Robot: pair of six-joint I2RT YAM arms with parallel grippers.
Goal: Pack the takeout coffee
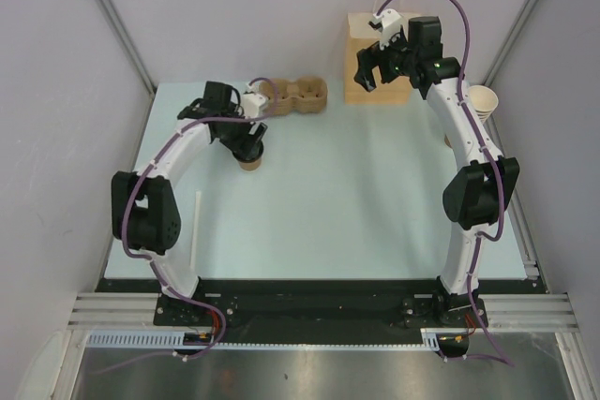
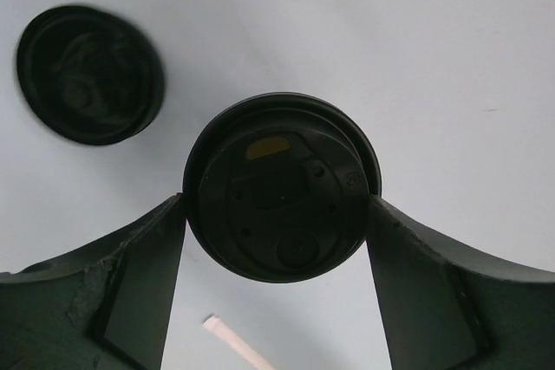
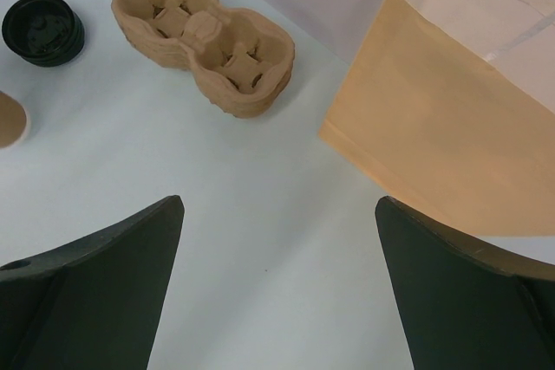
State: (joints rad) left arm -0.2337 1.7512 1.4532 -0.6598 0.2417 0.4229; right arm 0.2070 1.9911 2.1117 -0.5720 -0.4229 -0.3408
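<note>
A round black lid (image 2: 282, 188) sits between the fingers of my left gripper (image 2: 277, 201), and both fingers press its rim. In the top view, my left gripper (image 1: 251, 145) holds a small tan paper cup (image 1: 250, 163) in the air, left of centre over the table. The lid rests on the cup and hides it in the left wrist view. The cup's edge (image 3: 10, 123) shows at the far left of the right wrist view. My right gripper (image 3: 277, 205) is open and empty, high over the table by the paper bag (image 3: 434, 145).
A second black lid (image 2: 89, 74) lies on the table to the far left of the held one. The brown pulp two-cup tray (image 1: 300, 97) sits at the back. A stack of cups (image 1: 482, 100) stands at the right edge. A white straw (image 1: 197, 231) lies near the left arm.
</note>
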